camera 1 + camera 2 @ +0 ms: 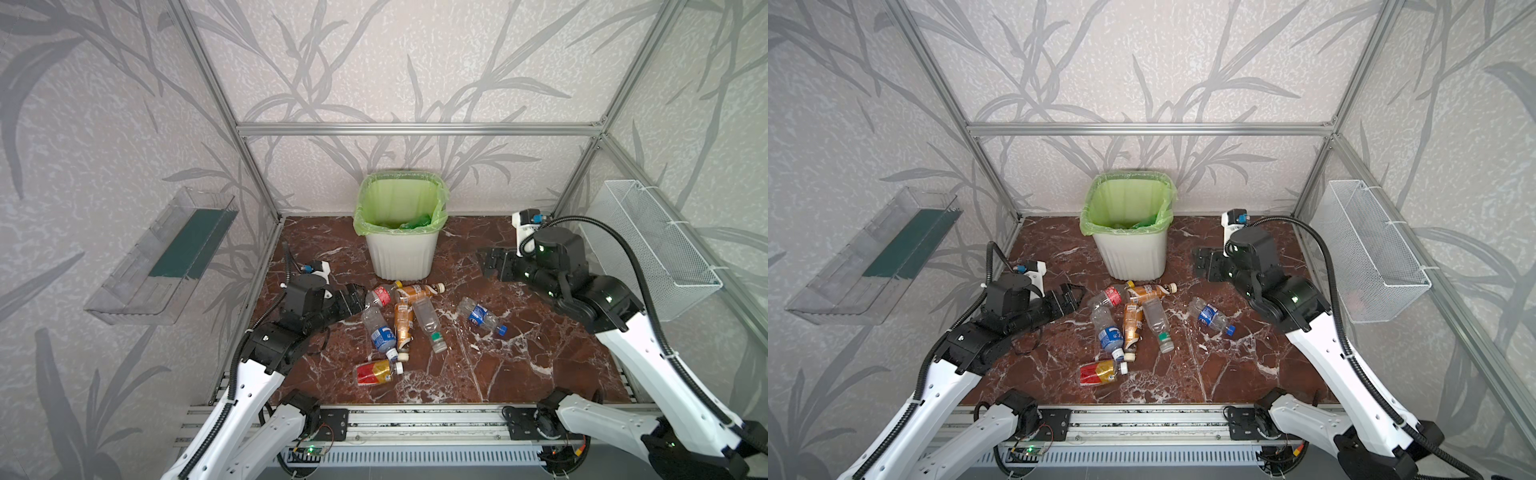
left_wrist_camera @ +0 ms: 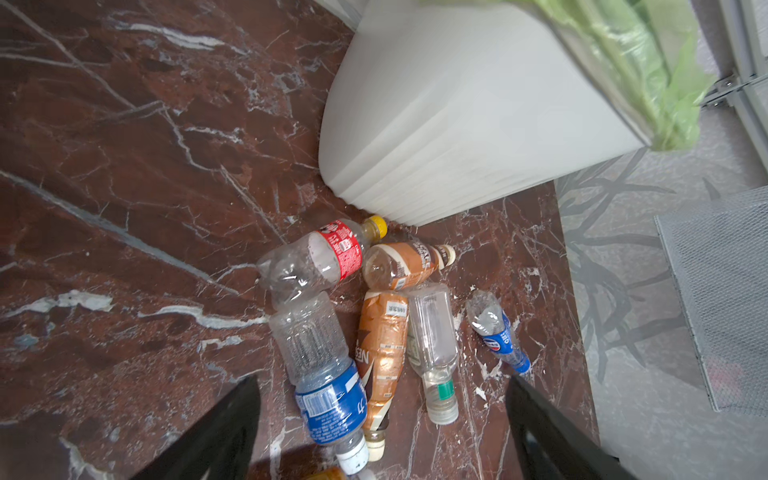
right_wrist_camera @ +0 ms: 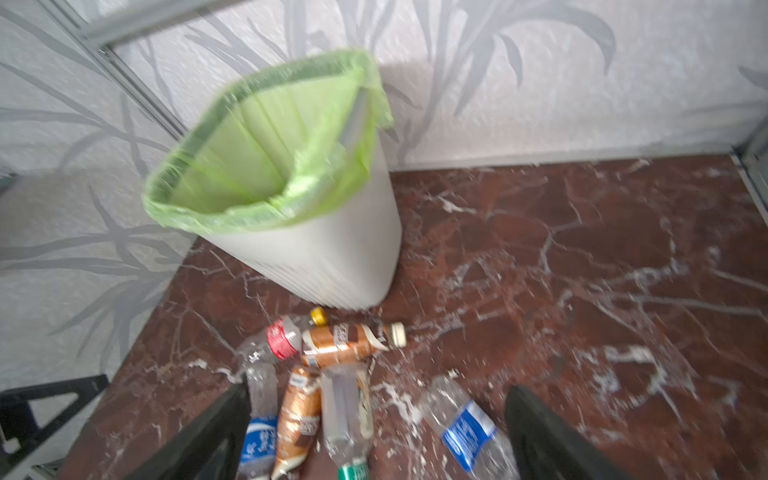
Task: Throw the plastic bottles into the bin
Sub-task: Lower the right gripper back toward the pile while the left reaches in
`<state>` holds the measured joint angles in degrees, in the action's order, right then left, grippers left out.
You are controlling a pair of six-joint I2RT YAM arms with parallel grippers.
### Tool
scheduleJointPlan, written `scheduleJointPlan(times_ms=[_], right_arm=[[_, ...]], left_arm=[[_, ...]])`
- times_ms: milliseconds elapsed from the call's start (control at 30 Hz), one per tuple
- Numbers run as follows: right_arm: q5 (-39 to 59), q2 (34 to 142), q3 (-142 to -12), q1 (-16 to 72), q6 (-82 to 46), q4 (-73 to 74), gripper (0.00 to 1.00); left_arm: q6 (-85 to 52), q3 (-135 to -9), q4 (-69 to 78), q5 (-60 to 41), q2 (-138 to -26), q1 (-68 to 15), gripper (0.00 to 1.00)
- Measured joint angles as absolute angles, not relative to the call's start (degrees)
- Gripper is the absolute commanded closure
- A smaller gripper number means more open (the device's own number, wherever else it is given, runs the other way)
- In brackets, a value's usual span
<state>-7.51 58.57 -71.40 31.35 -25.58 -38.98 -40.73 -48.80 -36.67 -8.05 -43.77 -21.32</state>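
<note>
The bin (image 1: 401, 253) (image 1: 1133, 257), white and ribbed with a light-green bag, stands at the back middle with a green bottle (image 1: 415, 222) inside. In front of it several plastic bottles lie on the marble: red-labelled (image 1: 379, 296), two amber (image 1: 417, 292) (image 2: 382, 345), a clear one with a green band (image 1: 428, 320), two blue-labelled (image 1: 380, 332) (image 1: 480, 314) and a red-yellow one (image 1: 374, 372). My left gripper (image 1: 360, 297) (image 2: 382, 380) is open, raised near the red-labelled bottle. Raised to the right of the bin, my right gripper (image 1: 488, 262) (image 3: 379, 390) is open and holds nothing.
A clear plastic tray (image 1: 162, 257) hangs on the left wall and a white wire-mesh basket (image 1: 652, 245) on the right wall. Aluminium frame posts stand at the back corners. A metal rail (image 1: 415, 419) runs along the table's front edge.
</note>
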Motion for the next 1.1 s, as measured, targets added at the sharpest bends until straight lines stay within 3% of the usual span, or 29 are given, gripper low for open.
scheduleJointPlan(times_ms=[300, 1100], right_arm=[[-3.0, 56.0, -43.3, 29.7, -33.3, -37.3, 0.11], [5.6, 53.8, -34.6, 29.7, -37.5, -28.6, 0.14]], left_arm=[[-41.8, -43.9, -36.8, -9.3, -43.2, -21.3, 0.08], [-43.7, -36.9, -39.5, -18.1, -40.2, -21.7, 0.15]])
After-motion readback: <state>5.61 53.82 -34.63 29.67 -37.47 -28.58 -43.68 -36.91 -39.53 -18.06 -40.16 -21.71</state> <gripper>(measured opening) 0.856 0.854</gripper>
